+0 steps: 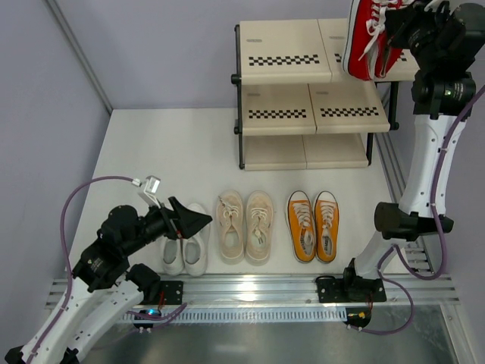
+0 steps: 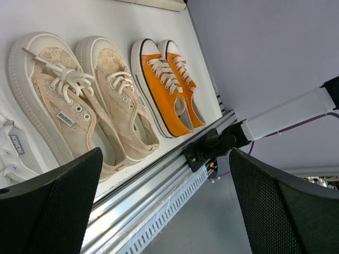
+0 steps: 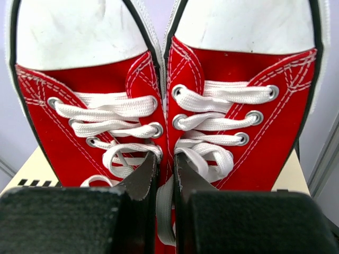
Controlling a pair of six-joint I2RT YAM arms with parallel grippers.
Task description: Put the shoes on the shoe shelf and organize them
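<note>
My right gripper [image 1: 388, 34] is shut on the inner sides of the pair of red shoes [image 1: 368, 39] and holds them, toes up, over the right end of the shoe shelf's [image 1: 284, 53] top tier. In the right wrist view the red shoes [image 3: 100, 95] fill the frame and my fingertips [image 3: 143, 177] pinch them together. My left gripper [image 1: 198, 220] is open and empty above the white shoes [image 1: 186, 250]. The cream-beige shoes [image 1: 245, 226] and the orange shoes [image 1: 314, 225] lie in a row on the table; the left wrist view shows the cream-beige shoes [image 2: 79, 106] and the orange shoes [image 2: 167, 87].
A metal rail [image 1: 258, 288] runs along the table's near edge, with both arm bases on it. The shelf's middle tier [image 1: 311, 106] and bottom tier [image 1: 303, 152] hold nothing. A wall stands behind the shelf.
</note>
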